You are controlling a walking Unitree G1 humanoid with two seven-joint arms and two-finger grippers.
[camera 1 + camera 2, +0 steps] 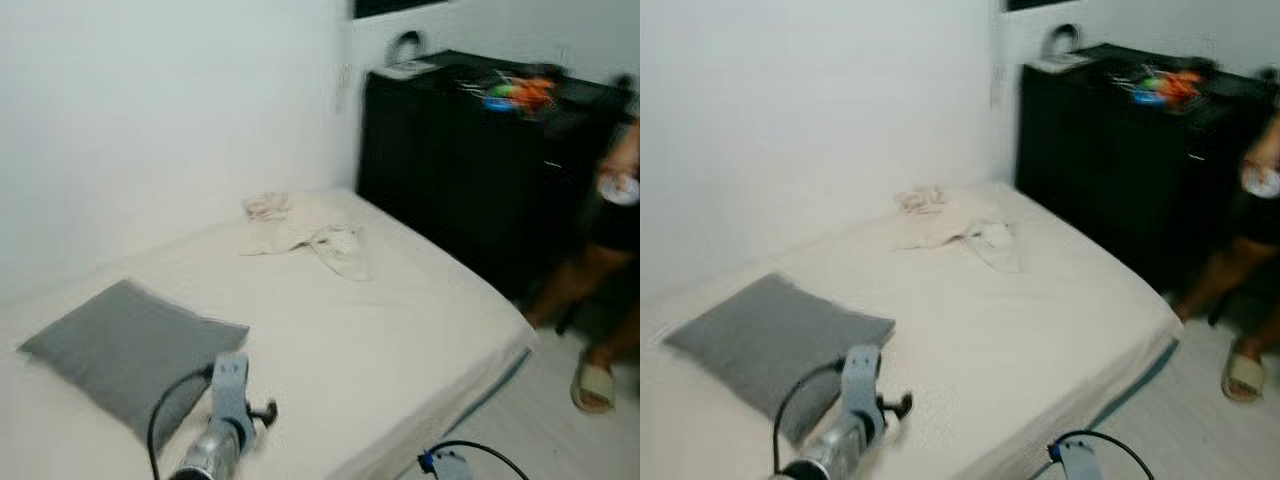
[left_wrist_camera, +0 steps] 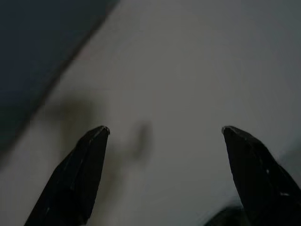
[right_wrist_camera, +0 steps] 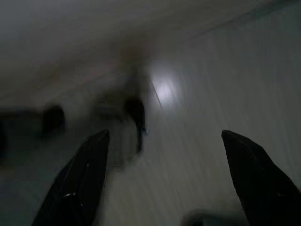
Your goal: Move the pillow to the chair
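Note:
A flat grey pillow (image 1: 125, 350) lies on the near left of a bed with a cream sheet (image 1: 380, 330). My left arm rises at the bottom of the picture, its wrist beside the pillow's near right corner. In the left wrist view the left gripper (image 2: 164, 134) is open over the pale sheet, with the dark pillow edge (image 2: 33, 56) off to one side. My right gripper (image 3: 164, 136) is open too, pointing down at pale floor with nothing between its fingers.
Crumpled white cloth (image 1: 305, 232) lies at the bed's far end. A black cabinet (image 1: 470, 160) with colourful items on top stands beyond the bed. A person's legs in sandals (image 1: 598, 330) stand on the floor at the right. A white wall runs along the left.

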